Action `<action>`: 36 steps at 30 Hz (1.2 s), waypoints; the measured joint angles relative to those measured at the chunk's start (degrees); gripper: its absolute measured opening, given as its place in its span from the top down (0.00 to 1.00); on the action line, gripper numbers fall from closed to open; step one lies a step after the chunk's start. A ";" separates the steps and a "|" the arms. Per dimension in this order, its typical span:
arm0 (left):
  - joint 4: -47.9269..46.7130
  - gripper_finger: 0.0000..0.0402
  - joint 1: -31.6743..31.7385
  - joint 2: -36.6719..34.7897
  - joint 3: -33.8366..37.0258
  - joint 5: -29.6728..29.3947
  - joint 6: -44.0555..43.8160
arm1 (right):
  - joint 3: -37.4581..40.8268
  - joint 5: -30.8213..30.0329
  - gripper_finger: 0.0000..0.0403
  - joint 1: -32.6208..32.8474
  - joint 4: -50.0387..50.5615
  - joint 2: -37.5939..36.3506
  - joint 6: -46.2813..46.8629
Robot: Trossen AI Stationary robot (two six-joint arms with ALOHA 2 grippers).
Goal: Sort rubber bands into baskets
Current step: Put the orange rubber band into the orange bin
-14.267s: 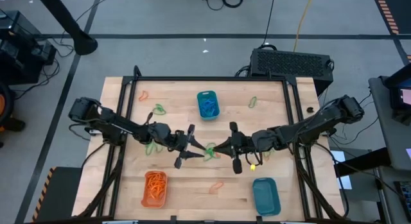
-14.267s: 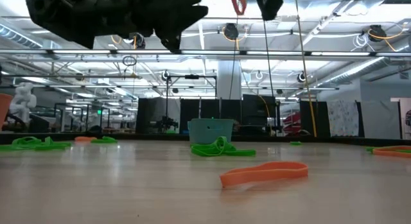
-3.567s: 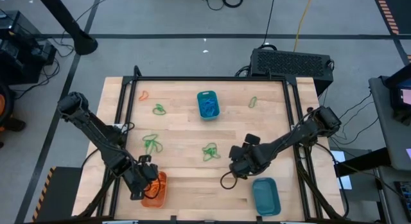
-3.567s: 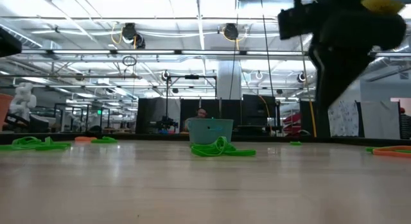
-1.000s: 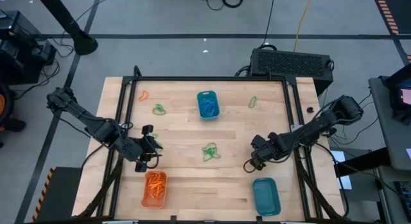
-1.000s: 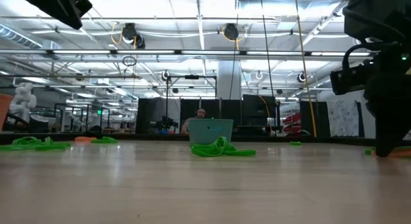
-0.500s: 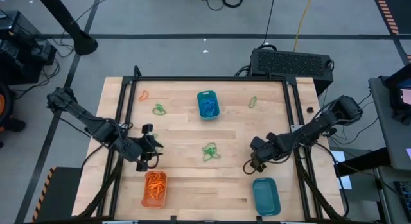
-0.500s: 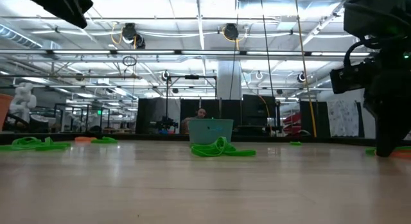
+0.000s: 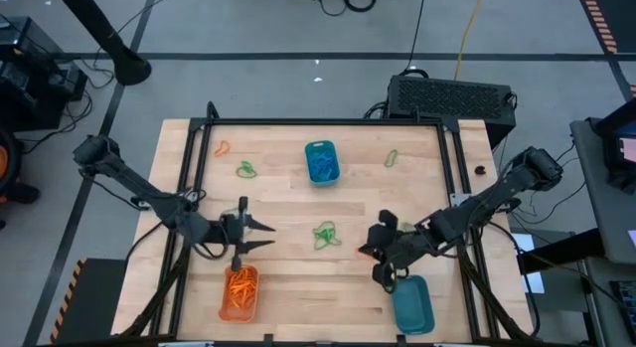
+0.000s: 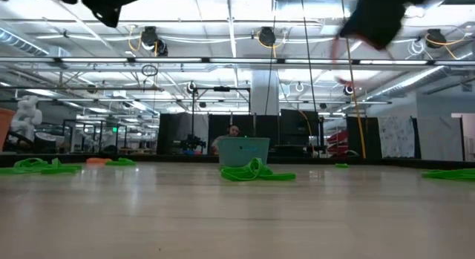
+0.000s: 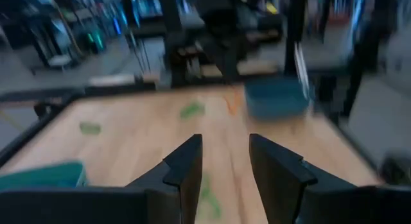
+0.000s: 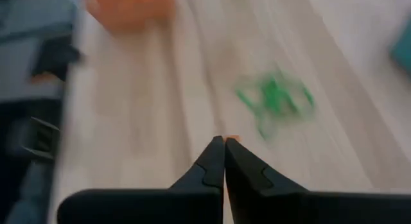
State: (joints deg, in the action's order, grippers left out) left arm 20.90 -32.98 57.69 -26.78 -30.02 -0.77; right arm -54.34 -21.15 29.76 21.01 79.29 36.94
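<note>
We are seeing even, bright light over the table [image 9: 298, 203] in the high view, with only faint shadows under the arms. In the low view, ceiling strip lights [image 10: 230, 44] are glaring white, and the dark arm shapes at the top edge are smearing with motion. Both wrist views are blurring heavily; the green rubber bands [image 12: 275, 99] are perhaps a single clump, though we are not seeing it sharply enough to tell.

Open surface [image 9: 288, 287] between orange basket [image 9: 238, 292] and teal basket [image 9: 410, 303]; green bands [image 9: 325, 234] cluttering the middle lane.
</note>
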 joint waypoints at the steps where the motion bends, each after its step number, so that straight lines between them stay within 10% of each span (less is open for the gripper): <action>1: 4.55 0.66 0.67 0.70 1.05 -0.02 0.28 | -0.63 -0.06 1.00 -0.02 -2.32 -0.02 -2.13; 14: 32.01 0.66 8.01 18.92 0.64 8.17 -0.35 | -1.52 2.27 1.00 -2.28 -24.10 0.15 -20.65; 26: 33.28 0.66 13.34 28.06 -7.81 28.26 -0.67 | -1.54 9.55 1.00 -6.25 -34.30 6.15 -25.66; 36: 32.42 0.66 16.02 30.87 -8.68 30.44 -4.92 | -1.54 12.29 1.00 -8.20 -36.72 7.72 -26.72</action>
State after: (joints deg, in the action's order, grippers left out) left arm 53.32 -16.96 88.57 -35.46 0.42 -5.70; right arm -55.88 -8.86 21.56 -15.71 87.00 10.22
